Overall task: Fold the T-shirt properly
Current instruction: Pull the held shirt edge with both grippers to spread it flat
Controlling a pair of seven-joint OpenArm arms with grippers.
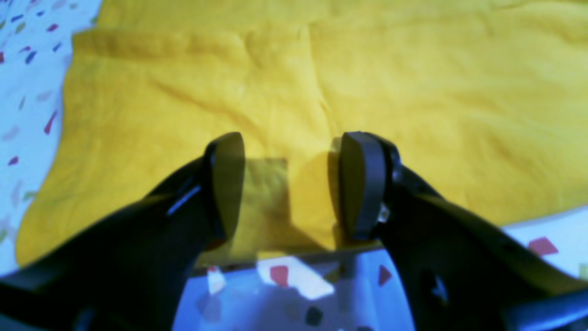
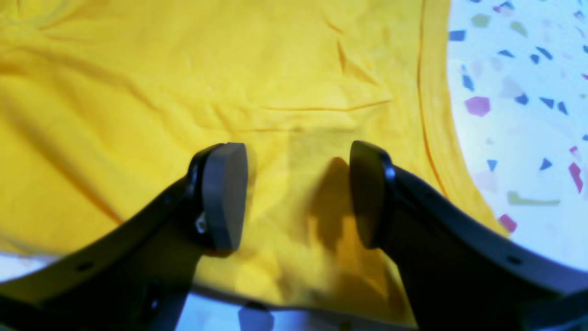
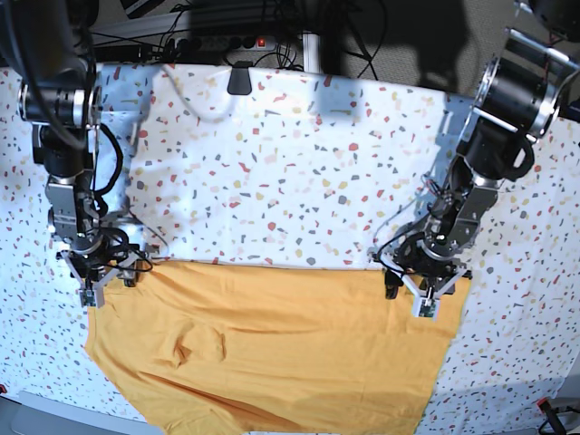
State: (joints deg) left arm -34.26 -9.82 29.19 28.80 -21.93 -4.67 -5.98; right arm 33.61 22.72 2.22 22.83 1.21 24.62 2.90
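T-shirt [image 3: 272,353] lies spread on the speckled tabletop [image 3: 299,181], at its near side. My left pincer [image 1: 289,184] and right pincer [image 2: 296,193] both hover spread wide over the shirt's far corners, holding nothing.

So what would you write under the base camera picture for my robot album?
Two robot arms, fingers open, left gripper and right gripper, poised at the far corners of a yellow T-shirt on a speckled tablecloth.
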